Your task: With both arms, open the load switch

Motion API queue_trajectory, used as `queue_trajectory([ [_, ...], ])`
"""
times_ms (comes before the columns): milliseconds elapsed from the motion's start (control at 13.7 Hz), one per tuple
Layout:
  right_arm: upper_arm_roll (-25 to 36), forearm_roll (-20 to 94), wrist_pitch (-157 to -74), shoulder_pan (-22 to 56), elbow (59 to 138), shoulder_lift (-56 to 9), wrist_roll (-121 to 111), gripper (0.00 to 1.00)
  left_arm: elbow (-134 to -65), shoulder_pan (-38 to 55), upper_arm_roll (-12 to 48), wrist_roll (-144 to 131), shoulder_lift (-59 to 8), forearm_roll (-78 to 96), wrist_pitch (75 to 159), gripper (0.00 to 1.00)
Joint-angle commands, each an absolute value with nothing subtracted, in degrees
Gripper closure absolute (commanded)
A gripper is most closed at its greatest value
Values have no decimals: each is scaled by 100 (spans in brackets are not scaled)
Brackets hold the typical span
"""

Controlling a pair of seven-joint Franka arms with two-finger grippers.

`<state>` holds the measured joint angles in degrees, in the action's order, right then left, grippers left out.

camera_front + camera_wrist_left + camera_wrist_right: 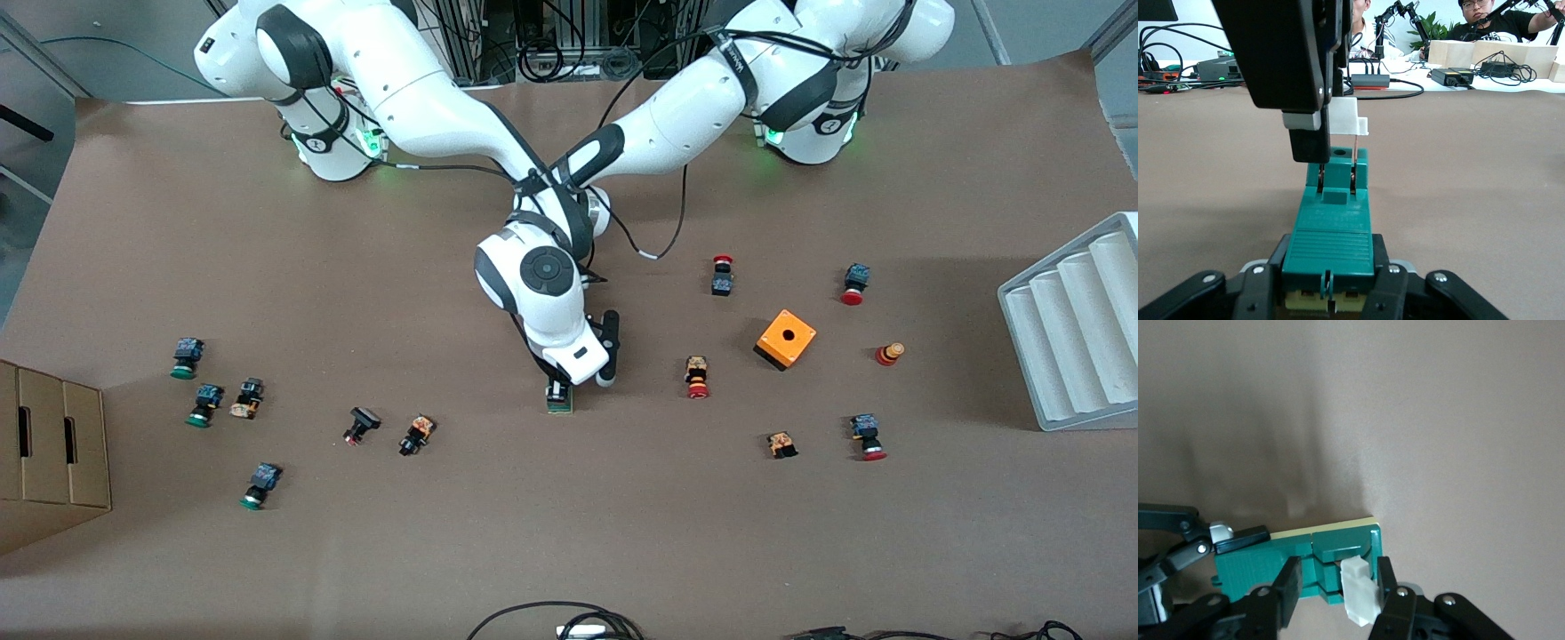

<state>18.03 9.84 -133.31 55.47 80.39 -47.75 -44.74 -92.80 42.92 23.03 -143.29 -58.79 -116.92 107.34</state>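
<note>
Front view: load switch [560, 402] lies mid-table, nearer the camera than both bases | left gripper [1328, 293] clamped on its green body | right gripper [1335, 587] pinches the white sliding piece [1359, 590], lifted above the body.

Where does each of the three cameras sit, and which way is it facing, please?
Front view: high across the table, facing both arms' bases; sees the left gripper and right gripper at the load switch.
Left wrist view: low on that arm, looking along the load switch its fingers clamp.
Right wrist view: looking down on the white sliding piece between its fingers.
All share the switch.
</note>
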Motion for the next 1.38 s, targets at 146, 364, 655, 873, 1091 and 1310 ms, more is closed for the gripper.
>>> queue_trajectory([
  [146,1775,1063,-13263,5599,8428,-4483,-4500,47,-9185,4351,2241,-14353,-5915,-11742,10723,61],
  [364,1758,1055,-13263,5599,8464,-4430,-4500,47,-9193,4351,2241,-14353,-5915,-11742,10723,61],
  [655,1758,1055,-13263,5607,8516,-4395,-4491,47,-9185,4351,2241,-14353,-5915,-11742,10723,61],
  [873,1758,1055,-13263,5607,8534,-4351,-4491,47,-9185,4351,2241,-14353,-5924,-11742,10723,61],
  [1091,1758,1055,-13263,5607,8578,-4324,-4491,47,-9185,4351,2241,-14353,-5924,-11742,10723,61],
  [1310,1758,1055,-13263,5607,8596,-4315,-4482,47,-9193,4351,2241,-14361,-5924,-11742,10723,61],
])
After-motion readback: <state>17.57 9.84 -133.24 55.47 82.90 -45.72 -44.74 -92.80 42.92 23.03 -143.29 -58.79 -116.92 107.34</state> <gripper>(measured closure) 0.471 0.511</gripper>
